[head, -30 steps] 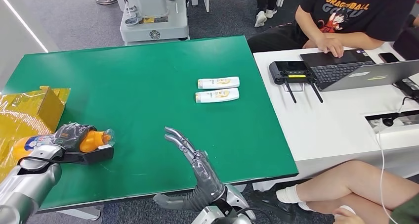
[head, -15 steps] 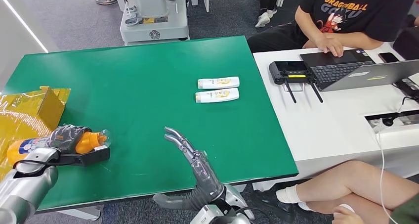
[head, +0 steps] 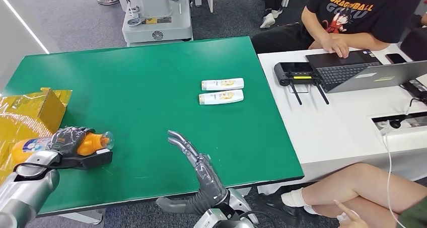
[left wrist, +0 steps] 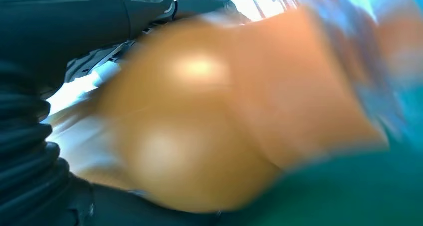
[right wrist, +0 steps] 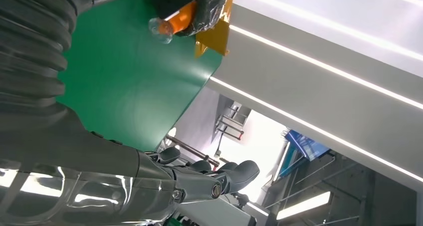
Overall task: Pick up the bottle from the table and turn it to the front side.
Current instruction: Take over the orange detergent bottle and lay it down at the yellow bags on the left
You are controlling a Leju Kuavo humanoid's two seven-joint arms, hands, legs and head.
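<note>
At the far left of the head view, a yellow box (head: 27, 112) lies on the left end of the green table (head: 146, 82). Just below it, in the lower left of the frame, the left hand (head: 68, 140) is wrapped around an orange bottle (head: 90, 143), which lies roughly horizontal just above the table surface, its clear cap end pointing right and its labelled base toward the box. The left wrist view shows the bottle (left wrist: 224, 116) as a blurred orange mass pressed against the hand. In the right wrist view the bottle (right wrist: 177, 19) appears near the top of the frame, at the table's edge.

At lower centre, the right hand (head: 194, 160) reaches over the near edge of the table with its fingers extended and apart, holding nothing.

Right of centre, 2 white bottles (head: 222, 90) lie side by side, parallel. Further right, on a white desk (head: 342, 122), stand a black controller (head: 298, 73) and a laptop (head: 372, 73), where a person (head: 362, 14) in a black shirt is seated.
</note>
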